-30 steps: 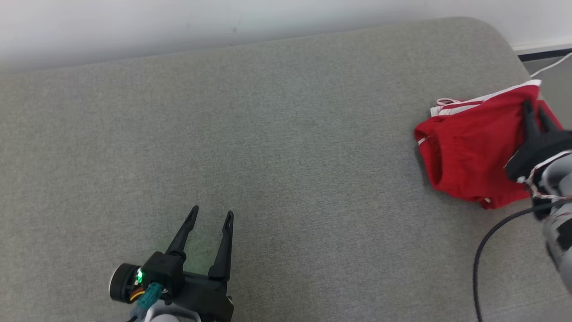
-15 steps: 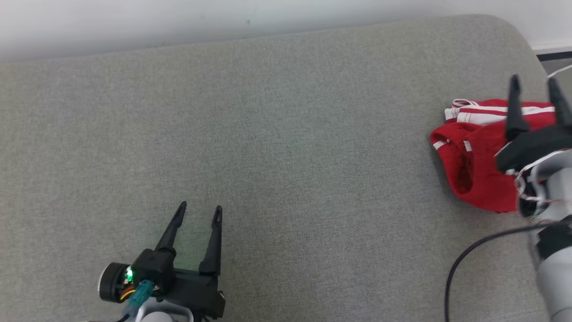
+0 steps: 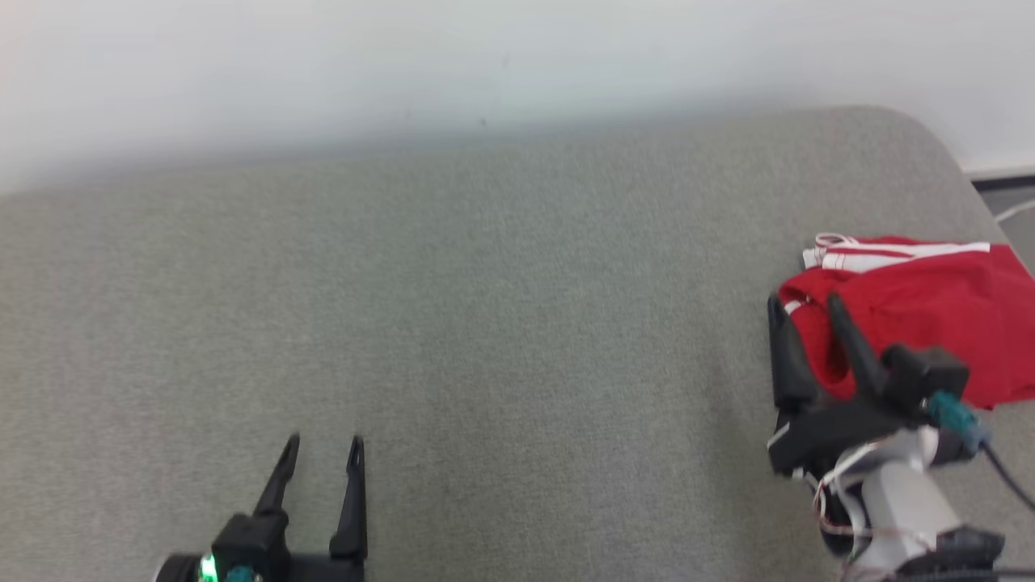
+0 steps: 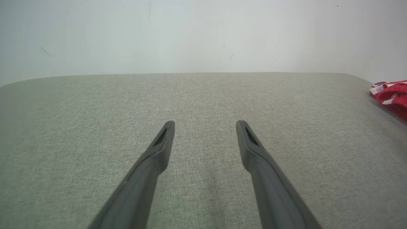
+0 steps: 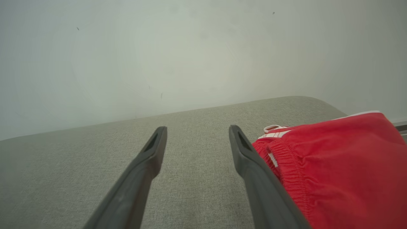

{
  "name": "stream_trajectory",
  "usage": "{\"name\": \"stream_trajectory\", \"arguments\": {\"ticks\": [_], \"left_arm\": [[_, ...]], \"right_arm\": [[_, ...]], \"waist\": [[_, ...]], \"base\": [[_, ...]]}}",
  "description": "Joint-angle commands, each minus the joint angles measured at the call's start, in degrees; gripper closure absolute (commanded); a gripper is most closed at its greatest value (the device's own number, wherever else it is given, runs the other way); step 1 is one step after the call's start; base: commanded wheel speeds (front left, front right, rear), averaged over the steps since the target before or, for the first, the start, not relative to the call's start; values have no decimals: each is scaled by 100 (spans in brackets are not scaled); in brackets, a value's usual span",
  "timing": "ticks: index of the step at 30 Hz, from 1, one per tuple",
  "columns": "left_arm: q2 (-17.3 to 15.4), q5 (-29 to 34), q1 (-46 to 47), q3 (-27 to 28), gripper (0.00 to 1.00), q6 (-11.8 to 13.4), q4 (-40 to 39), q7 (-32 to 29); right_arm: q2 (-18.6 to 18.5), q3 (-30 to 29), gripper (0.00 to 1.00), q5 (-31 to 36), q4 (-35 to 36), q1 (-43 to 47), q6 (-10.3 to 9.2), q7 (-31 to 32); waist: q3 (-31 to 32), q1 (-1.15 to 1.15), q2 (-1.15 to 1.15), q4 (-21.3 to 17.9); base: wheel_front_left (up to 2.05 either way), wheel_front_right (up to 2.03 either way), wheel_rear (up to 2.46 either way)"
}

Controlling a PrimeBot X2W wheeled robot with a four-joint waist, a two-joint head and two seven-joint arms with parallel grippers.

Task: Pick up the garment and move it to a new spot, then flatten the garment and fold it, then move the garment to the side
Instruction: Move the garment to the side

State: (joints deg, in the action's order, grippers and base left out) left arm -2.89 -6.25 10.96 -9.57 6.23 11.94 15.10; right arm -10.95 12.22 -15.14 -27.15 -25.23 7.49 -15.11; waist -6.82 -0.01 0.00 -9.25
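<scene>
The garment [image 3: 930,315] is a folded pair of red shorts with white stripes, lying at the right end of the grey cushioned surface [image 3: 501,323]. My right gripper [image 3: 804,303] is open, just left of the garment's near edge, with nothing between its fingers. In the right wrist view the garment [image 5: 343,168] lies to the right of the right gripper [image 5: 197,128], against the outer side of one finger. My left gripper [image 3: 323,440] is open at the lower left over bare fabric, far from the garment. In the left wrist view the left gripper [image 4: 205,122] is empty and the garment [image 4: 392,95] shows at the far right edge.
A pale wall [image 3: 485,56] runs behind the grey surface. The surface's rounded right corner [image 3: 922,129] is just beyond the garment, with a strip of floor and a white cable [image 3: 1015,212] past it.
My right gripper has opened and let go of the garment, then drawn back toward me and to the garment's left side. The head camera has tilted, shifting the whole picture down.
</scene>
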Motion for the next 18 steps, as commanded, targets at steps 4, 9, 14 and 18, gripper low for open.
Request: {"name": "stream_trajectory", "arguments": {"ticks": [4,9,14,18], "left_arm": [[0,125,-325,155,0,-1,59,4],[0,120,-572,378,0,18,59,4],[-1,176,-764,530,0,-4,54,4],[-1,212,-822,619,0,4,49,4]], "right_arm": [[134,-48,0,18,137,488,0,2],[251,-63,0,81,216,923,0,2],[337,-76,0,154,327,1246,0,2],[395,-40,0,223,423,1457,0,2]], "waist": [[478,1,0,260],[643,1,0,373],[772,1,0,463],[839,1,0,560]], "base": [[0,0,0],[0,0,0],[0,0,0],[0,0,0]]}}
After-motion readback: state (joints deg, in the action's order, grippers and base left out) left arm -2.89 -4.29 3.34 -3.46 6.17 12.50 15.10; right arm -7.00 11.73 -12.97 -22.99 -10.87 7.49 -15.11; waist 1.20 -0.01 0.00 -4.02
